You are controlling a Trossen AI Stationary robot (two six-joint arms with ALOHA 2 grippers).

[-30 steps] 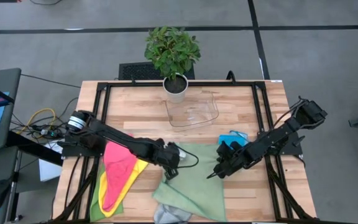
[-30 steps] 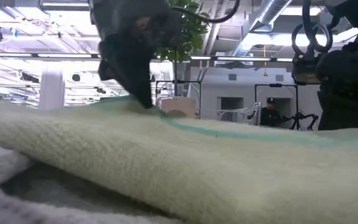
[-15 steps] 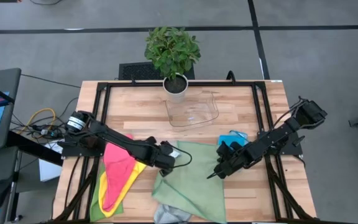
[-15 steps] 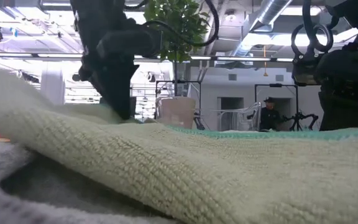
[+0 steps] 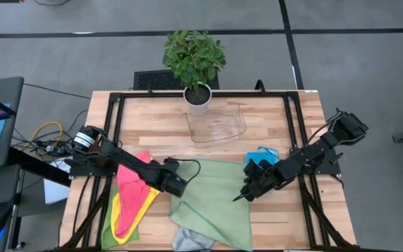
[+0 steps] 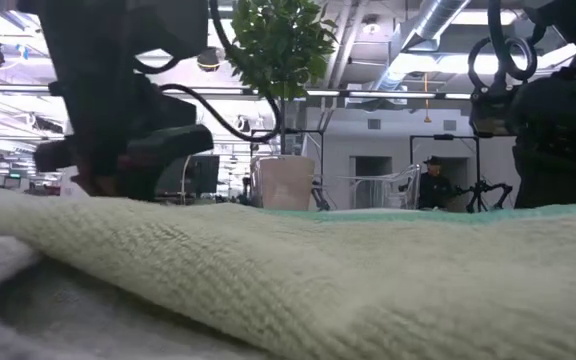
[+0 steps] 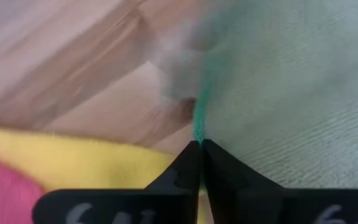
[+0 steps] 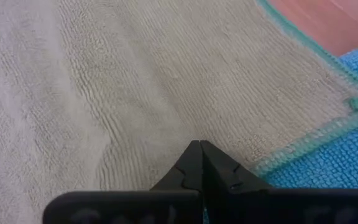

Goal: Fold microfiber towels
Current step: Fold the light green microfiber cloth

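With each clenched on an edge, left pincer point(image 5: 175, 186) pinching the pale green, teal-edged microfiber towel point(image 5: 215, 201) at its left, right pincer point(image 5: 245, 193) opposite, towel stretched left-right between.

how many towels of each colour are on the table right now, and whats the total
green towel: 1
pink towel: 1
yellow towel: 1
blue towel: 1
grey towel: 1
second green towel at the bottom of the pink and yellow pile: 1
total: 6 towels visible
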